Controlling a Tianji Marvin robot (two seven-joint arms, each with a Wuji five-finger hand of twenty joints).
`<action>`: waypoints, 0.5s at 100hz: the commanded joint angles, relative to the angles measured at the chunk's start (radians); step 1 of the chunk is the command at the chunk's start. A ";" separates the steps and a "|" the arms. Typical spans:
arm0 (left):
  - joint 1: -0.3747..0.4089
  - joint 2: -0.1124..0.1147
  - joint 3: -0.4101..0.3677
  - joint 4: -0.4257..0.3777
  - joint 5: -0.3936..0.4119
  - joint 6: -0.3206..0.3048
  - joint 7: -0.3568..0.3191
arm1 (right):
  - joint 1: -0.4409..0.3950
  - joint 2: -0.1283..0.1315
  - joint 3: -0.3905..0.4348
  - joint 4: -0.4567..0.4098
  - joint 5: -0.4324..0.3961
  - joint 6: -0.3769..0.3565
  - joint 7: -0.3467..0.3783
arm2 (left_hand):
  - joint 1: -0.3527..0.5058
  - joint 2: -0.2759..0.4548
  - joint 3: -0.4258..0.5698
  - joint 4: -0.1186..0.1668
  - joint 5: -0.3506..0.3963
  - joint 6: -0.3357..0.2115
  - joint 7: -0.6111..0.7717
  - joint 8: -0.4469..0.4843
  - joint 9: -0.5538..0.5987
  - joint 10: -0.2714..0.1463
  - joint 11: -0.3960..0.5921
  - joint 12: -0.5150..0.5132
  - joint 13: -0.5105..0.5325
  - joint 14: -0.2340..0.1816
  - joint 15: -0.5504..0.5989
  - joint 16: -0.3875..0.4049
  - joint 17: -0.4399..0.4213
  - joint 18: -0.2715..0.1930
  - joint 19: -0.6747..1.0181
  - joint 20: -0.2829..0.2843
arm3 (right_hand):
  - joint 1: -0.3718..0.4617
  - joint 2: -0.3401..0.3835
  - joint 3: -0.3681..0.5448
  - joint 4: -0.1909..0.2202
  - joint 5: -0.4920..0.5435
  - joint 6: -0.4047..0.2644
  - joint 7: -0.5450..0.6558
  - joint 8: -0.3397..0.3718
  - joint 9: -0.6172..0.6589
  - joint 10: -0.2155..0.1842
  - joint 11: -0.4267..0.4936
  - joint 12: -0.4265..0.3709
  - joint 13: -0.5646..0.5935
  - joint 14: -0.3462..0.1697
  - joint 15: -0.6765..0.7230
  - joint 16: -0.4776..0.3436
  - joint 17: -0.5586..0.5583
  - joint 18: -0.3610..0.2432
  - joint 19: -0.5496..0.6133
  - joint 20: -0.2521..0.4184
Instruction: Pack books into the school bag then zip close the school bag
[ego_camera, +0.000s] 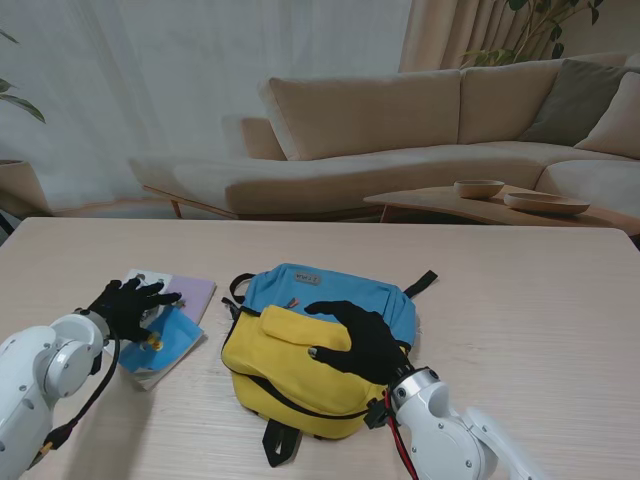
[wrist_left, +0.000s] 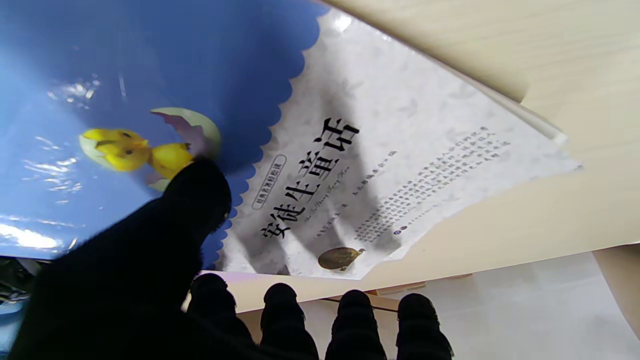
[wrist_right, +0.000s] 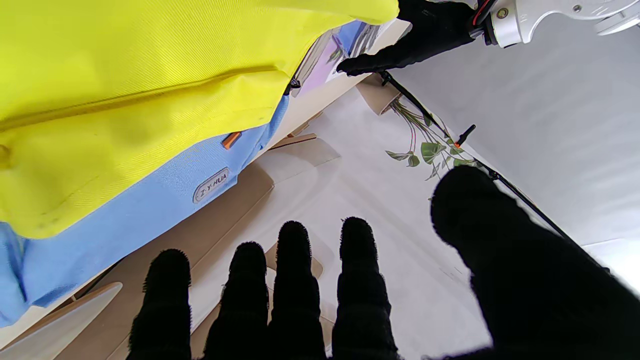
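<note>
Books (ego_camera: 165, 322): stacked lower left of frame on worktop (ego_camera: 520, 300), just left of school bag (ego_camera: 320, 345). Left hand (ego_camera: 128, 305), the nearer one, rests spread upon the top cover, holding nothing. Right hand (ego_camera: 362, 340) hovers fingers-apart above the bag's yellow pocket, gripping nothing.

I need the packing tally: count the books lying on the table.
2, stacked left of the school bag: a blue chick-cover book under the left hand, and a lilac book beneath it. More may be hidden under them.

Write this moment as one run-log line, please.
left hand: open, on books | right hand: open, above school bag | books unpacked
</note>
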 joint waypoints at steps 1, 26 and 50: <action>-0.014 0.001 0.004 0.008 -0.007 -0.004 -0.031 | -0.004 -0.008 -0.003 0.004 0.002 0.001 0.015 | -0.006 -0.009 0.001 -0.001 -0.025 -0.030 -0.015 -0.019 -0.040 -0.030 -0.017 -0.018 -0.025 -0.026 -0.034 -0.017 -0.007 -0.017 -0.062 -0.017 | -0.038 0.002 0.023 0.031 -0.024 -0.003 0.013 -0.015 -0.013 -0.034 0.005 -0.011 -0.013 -0.035 0.010 -0.003 -0.004 -0.037 0.012 -0.014; -0.066 0.007 0.042 0.053 -0.026 -0.014 -0.066 | -0.002 -0.008 -0.001 0.007 0.009 0.003 0.019 | -0.018 -0.005 -0.009 -0.001 -0.024 -0.015 -0.006 -0.006 -0.041 -0.031 -0.016 -0.030 -0.025 -0.031 -0.039 -0.051 -0.001 -0.020 -0.080 -0.050 | -0.037 0.001 0.025 0.031 -0.023 -0.001 0.014 -0.015 -0.011 -0.036 0.007 -0.010 -0.008 -0.035 0.012 -0.001 -0.002 -0.037 0.013 -0.013; -0.088 0.008 0.074 0.089 -0.042 0.002 -0.065 | -0.003 -0.008 0.001 0.009 0.011 0.000 0.020 | -0.030 -0.026 0.012 -0.005 -0.051 -0.009 0.422 0.615 -0.034 -0.041 -0.003 0.029 -0.024 -0.046 -0.039 -0.073 0.001 -0.026 -0.079 -0.090 | -0.037 0.001 0.026 0.030 -0.020 0.001 0.015 -0.015 -0.010 -0.034 0.008 -0.010 -0.005 -0.034 0.012 -0.001 0.000 -0.037 0.015 -0.013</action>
